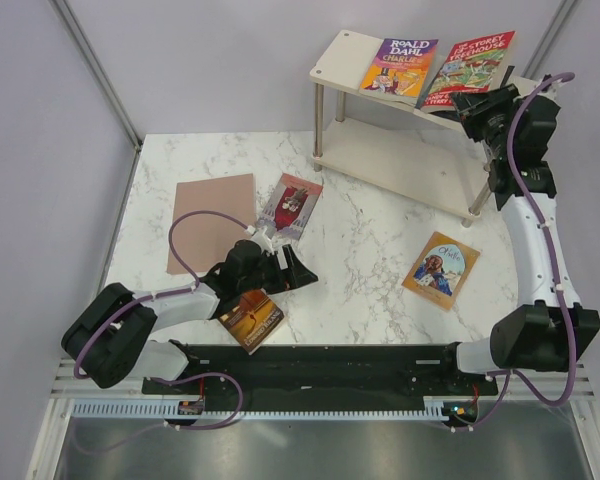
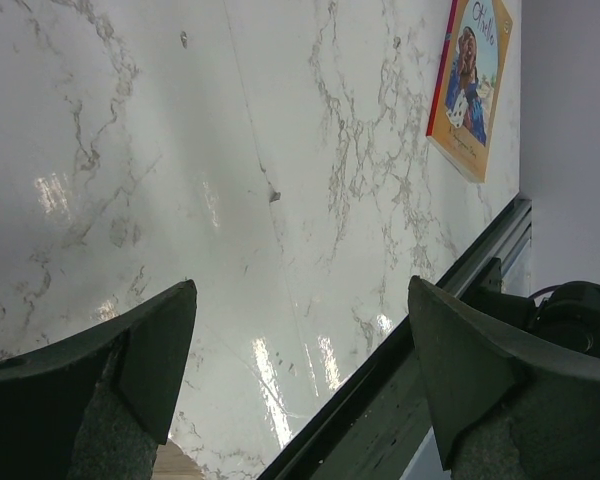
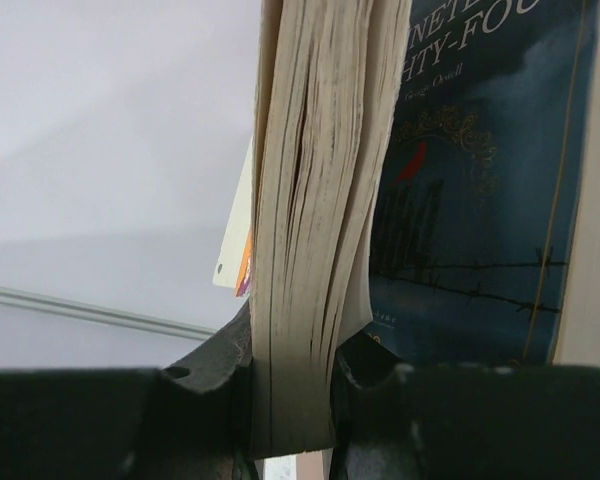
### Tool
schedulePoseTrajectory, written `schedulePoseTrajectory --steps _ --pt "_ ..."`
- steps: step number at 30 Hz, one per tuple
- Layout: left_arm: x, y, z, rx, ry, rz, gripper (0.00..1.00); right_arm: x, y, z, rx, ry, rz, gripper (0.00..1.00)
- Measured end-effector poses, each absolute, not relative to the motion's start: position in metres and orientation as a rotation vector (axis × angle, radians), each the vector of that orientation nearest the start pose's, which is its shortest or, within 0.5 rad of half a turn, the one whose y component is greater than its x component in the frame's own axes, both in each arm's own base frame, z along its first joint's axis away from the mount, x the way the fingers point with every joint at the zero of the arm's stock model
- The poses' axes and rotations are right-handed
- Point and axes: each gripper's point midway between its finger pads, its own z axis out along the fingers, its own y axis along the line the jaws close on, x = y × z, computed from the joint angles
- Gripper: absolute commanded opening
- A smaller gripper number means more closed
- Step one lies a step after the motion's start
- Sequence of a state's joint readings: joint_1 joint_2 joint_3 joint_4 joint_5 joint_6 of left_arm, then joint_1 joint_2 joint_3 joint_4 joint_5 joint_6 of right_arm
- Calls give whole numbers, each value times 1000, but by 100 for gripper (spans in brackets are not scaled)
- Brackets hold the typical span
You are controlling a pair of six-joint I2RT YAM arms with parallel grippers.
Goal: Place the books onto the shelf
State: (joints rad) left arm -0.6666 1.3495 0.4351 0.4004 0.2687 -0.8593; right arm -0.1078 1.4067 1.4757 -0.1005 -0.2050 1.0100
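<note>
Right wrist view: blue book [image 3: 470,200], title cut off at top edge; another book's page edges close to the lens. Left wrist view: Othello [image 2: 472,85] cropped at top. Top view: brown book [image 1: 255,320] partly under left arm [image 1: 170,305].

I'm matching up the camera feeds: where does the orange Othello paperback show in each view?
Top external: the orange Othello paperback lies flat on the table, right of centre.
Left wrist: the same book is in the upper right corner.
Right wrist: not in it; the dark blue Nineteen Eighty-Four paperback shows there instead.
Shared landmark: the white, grey-veined marble tabletop, in the top and left wrist views only.
</note>
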Motion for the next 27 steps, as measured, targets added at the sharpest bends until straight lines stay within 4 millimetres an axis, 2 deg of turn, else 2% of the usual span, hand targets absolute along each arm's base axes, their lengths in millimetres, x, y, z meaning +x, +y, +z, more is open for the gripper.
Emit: schedulePoseTrajectory --steps 6,11,12,13,16,22,27 --pt "227 -278 75 -36 2301 -1152 91 460 18 416 790 1461 877 3" --pt "226 -278 75 -35 2301 -1153 91 460 17 415 805 1445 888 8" --pt "227 -278 75 -35 2301 -1153 91 460 17 415 809 1443 889 14" --pt "226 -278 74 -35 2301 -1153 91 460 17 415 809 1441 891 32" --pt "227 -278 75 -35 2298 -1154 91 460 17 417 807 1436 894 54" --pt "226 -279 76 -31 2295 -1157 91 459 20 418 801 1437 918 73" --pt "225 -279 75 -27 2296 -1159 91 454 23 420 797 1442 936 80"
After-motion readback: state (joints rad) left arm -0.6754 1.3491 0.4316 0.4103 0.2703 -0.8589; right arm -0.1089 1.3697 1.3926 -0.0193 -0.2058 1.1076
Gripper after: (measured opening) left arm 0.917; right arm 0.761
